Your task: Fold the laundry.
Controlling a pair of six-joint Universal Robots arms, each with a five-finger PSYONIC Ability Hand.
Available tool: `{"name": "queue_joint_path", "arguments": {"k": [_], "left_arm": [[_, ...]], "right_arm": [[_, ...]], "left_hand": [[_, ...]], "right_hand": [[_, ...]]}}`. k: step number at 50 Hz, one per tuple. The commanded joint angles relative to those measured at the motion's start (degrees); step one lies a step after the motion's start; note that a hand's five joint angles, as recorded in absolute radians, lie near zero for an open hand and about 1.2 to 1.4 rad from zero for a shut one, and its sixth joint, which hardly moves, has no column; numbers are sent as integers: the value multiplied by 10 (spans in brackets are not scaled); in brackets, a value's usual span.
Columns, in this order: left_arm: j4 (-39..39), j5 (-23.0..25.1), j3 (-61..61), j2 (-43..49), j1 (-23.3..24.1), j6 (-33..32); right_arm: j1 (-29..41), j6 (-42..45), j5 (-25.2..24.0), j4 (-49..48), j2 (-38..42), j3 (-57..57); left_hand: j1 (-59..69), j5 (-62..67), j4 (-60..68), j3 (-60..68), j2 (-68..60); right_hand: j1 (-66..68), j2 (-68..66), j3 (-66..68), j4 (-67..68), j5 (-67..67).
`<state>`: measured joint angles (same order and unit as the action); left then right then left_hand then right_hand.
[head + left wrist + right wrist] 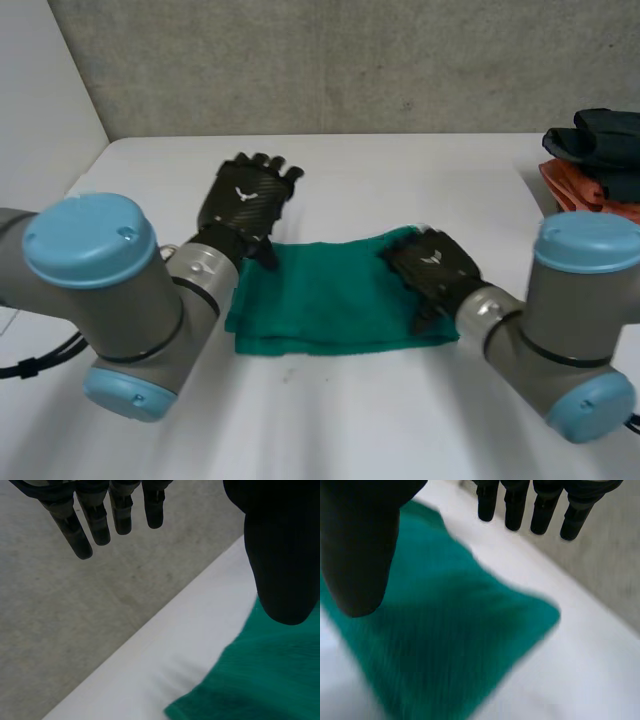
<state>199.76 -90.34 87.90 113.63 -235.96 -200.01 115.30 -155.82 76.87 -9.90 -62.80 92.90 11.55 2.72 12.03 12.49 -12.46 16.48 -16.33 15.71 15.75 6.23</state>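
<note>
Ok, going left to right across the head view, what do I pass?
The left robot hand, green cloth, right robot hand, then the pile of dark and orange clothes.

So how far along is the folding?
Done: the green cloth lies flat as a layered rectangle, apparently folded. In hand: nothing gripped; the left hand is open at its far left corner, the right hand open over its right edge. Left: maybe another fold; the pile of clothes at far right may be waiting.

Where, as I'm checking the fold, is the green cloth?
Head view: the cloth lies on the table, left hand by its far-left corner, right hand over its right end.
</note>
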Motion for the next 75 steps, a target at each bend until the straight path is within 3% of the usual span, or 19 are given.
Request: {"name": "queue_joint_path", "arguments": {"k": [1, 5, 10, 14, 21, 22, 23, 24, 30, 33, 35, 39, 42, 52, 58, 62, 70, 74, 75], "left_arm": [[-3, 0, 6, 2, 6, 1], [-4, -1, 9, -13, 1, 1], [-7, -11, 24, -58, -27, 1], [-6, -15, 40, -88, -48, 2], [-2, -33, 58, -101, -70, 17], [-2, -38, 58, -101, -71, 25], [-2, -40, 58, -101, -71, 30], [-3, -45, 54, -100, -71, 42], [-3, -45, 39, -91, -66, 70], [-7, -43, 23, -75, -56, 79], [-9, -41, -4, -48, -19, 90], [-40, -42, -37, 10, 26, 99], [-95, -52, -59, 55, 28, 102], [-225, -122, -72, 115, 23, 105], [-235, -116, -63, 106, 14, 98], [-236, -112, -82, 78, 12, 98], [-231, -51, -124, -15, -19, 98], [-228, 46, -140, -53, -36, 99], [-228, 96, -144, -63, -41, 99]], "right_arm": [[-62, 96, 36, 23, 29, 20], [-49, 114, 75, -43, 22, -10], [27, 86, 68, -82, -9, -68], [101, 68, 31, -83, 1, -102], [206, 79, -81, -77, 106, -121], [208, 78, -84, -70, 115, -127], [207, 74, -78, -58, 120, -136], [206, 72, -72, -49, 120, -139], [172, -4, -8, -28, 78, -139], [116, -77, 8, -18, 23, -141], [76, -133, 8, 16, 2, -149], [62, -177, 3, 120, 63, -219], [62, -190, -6, 180, 116, -270], [65, -181, -15, 311, 243, -408], [67, -121, 20, 333, 235, -414], [70, -74, 73, 315, 193, -396], [105, -2, 103, 158, 61, -229], [137, 33, 103, 70, 15, -121], [141, 35, 102, 54, 12, -102]], "left_hand": [[2, -10, -3, -8, 7], [3, -8, -1, -6, 6], [4, -8, -1, -6, 6], [4, -8, -1, -6, 6], [7, -5, 2, -3, 2], [9, -3, 4, -1, 1], [9, -3, 4, -1, 1], [9, -3, 4, -1, 1], [10, -1, 5, 1, -1], [9, -3, 4, -1, 1], [5, -7, 0, -4, 4], [7, -5, 2, -3, 2], [10, -1, 5, 1, -1], [10, -1, 5, 1, -1], [12, 0, 7, 2, -3], [7, -5, 2, -3, 2], [-2, -13, -6, -11, 11], [-2, -13, -6, -11, 11], [-2, -13, -6, -11, 11]], "right_hand": [[635, -636, 643, 642, 637], [635, -637, 643, 643, 638], [635, -637, 643, 643, 638], [635, -637, 643, 643, 638], [629, -631, 637, 636, 632], [457, -459, 465, 465, 460], [113, -114, 121, 120, 115], [-65, 63, -57, -57, -62], [-65, 63, -57, -57, -62], [-65, 63, -57, -57, -62], [-65, 63, -57, -57, -62], [-65, 63, -57, -57, -62], [-65, 63, -57, -57, -62], [-65, 63, -57, -57, -62], [-65, 63, -57, -57, -62], [-65, 63, -57, -57, -62], [-65, 63, -57, -57, -62], [-65, 63, -57, -57, -62], [-65, 63, -57, -57, -62]]}}
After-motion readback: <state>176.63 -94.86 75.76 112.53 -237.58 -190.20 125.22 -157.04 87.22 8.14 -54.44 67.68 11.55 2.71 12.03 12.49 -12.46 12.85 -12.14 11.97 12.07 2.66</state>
